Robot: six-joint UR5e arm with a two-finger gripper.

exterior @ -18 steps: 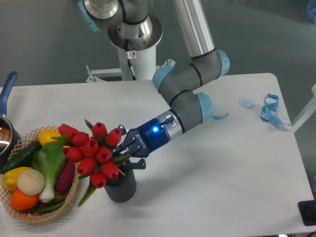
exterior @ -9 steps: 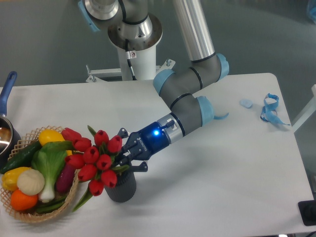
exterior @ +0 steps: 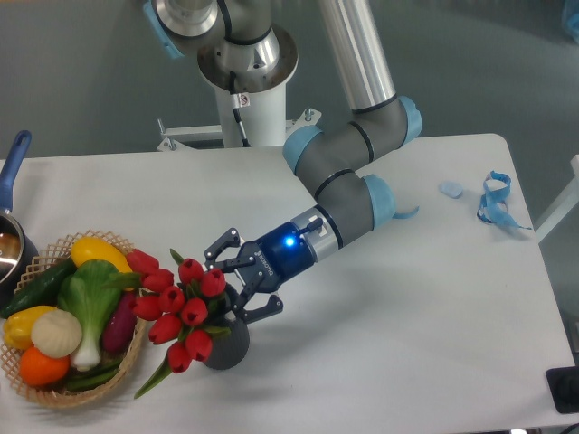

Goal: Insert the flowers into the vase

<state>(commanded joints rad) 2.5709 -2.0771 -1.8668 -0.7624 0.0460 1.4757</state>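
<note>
At nine o'clock on the table sits the wicker basket of toy vegetables; just beside it, toward six o'clock, the flowers lean left out of the vase, stems in its mouth, heads overhanging the basket's rim. My arm reaches down from one o'clock, my gripper level with the blooms, fingers spread wide apart, holding nothing.

Tulips cover most of the vase just below the gripper; the vase's mouth and the stems going in can't be seen. Far left of the gripper, a pot is cut by the frame edge. The arm's upper part runs off the top edge.
</note>
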